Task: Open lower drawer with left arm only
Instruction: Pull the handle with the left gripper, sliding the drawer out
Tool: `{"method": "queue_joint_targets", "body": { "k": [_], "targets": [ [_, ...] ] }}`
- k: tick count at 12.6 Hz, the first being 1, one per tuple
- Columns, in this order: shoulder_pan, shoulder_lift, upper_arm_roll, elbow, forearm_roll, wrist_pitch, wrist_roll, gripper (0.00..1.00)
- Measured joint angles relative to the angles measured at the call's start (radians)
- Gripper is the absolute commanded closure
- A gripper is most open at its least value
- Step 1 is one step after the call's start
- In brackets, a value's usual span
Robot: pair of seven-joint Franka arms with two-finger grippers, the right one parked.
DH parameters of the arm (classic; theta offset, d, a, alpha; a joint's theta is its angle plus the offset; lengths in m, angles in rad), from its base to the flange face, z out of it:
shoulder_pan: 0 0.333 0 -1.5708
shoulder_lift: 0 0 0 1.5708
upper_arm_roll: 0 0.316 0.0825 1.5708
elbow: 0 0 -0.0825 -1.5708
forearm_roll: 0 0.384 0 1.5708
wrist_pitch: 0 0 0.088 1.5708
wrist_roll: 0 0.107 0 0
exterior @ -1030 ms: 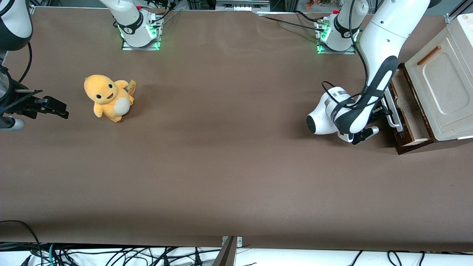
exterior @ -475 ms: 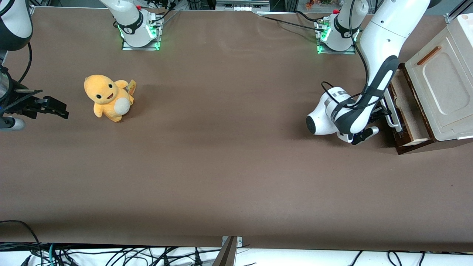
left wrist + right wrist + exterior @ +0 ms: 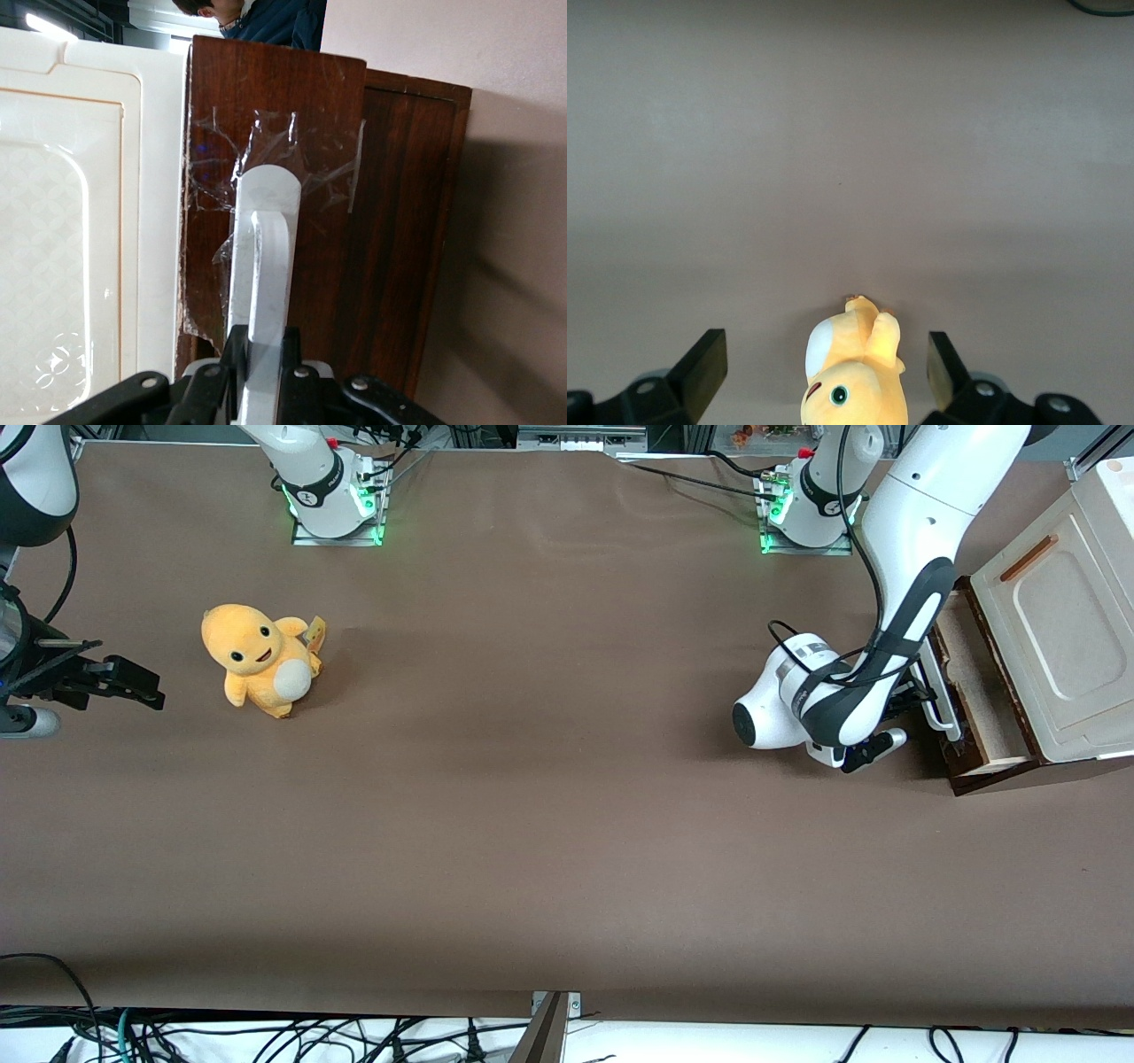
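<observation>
While the lower drawer (image 3: 973, 691) stands pulled partway out of its cabinet at the right edge of the front view, the left arm (image 3: 895, 593) reaches down from the upper right and bends low over the brown counter (image 3: 532, 824). Its gripper (image 3: 921, 707) sits at the drawer's white bar handle (image 3: 941, 691), just in front of the dark brown drawer front. In the wrist view the black fingers (image 3: 232, 354) are drawn in tight against both sides of the white bar handle (image 3: 262, 266), gripping it, with the dark wood front (image 3: 292, 177) and its patches of clear tape (image 3: 266, 155) close ahead. The pale raw-wood tray (image 3: 979, 682) inside the drawer shows as a strip between the handle and the cream-white panel (image 3: 1059, 620) above it, which carries a thin orange-brown handle (image 3: 1028, 558). That same cream panel (image 3: 62, 221) lies alongside the brown front in the wrist view.

Toward the parked arm's end of the counter, at the left of the front view, an orange plush toy (image 3: 259, 660) with a white belly sits upright, well apart from the drawer. The right wrist view catches the same plush toy (image 3: 852, 376) at its lower edge. Two arm bases (image 3: 332, 500) glow green along the top edge of the front view, and loose cables (image 3: 266, 1036) trail below the counter's near edge.
</observation>
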Motion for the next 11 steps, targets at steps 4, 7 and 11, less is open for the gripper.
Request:
{"method": "queue_joint_targets", "body": {
  "k": [4, 7, 11],
  "targets": [
    [-0.001, 0.000, -0.002, 0.002, -0.002, -0.001, 0.000, 0.84],
    [-0.001, 0.000, -0.003, 0.008, -0.011, -0.001, 0.002, 0.84],
    [-0.015, 0.000, -0.015, 0.014, -0.046, -0.010, 0.001, 0.84]
  ]
}}
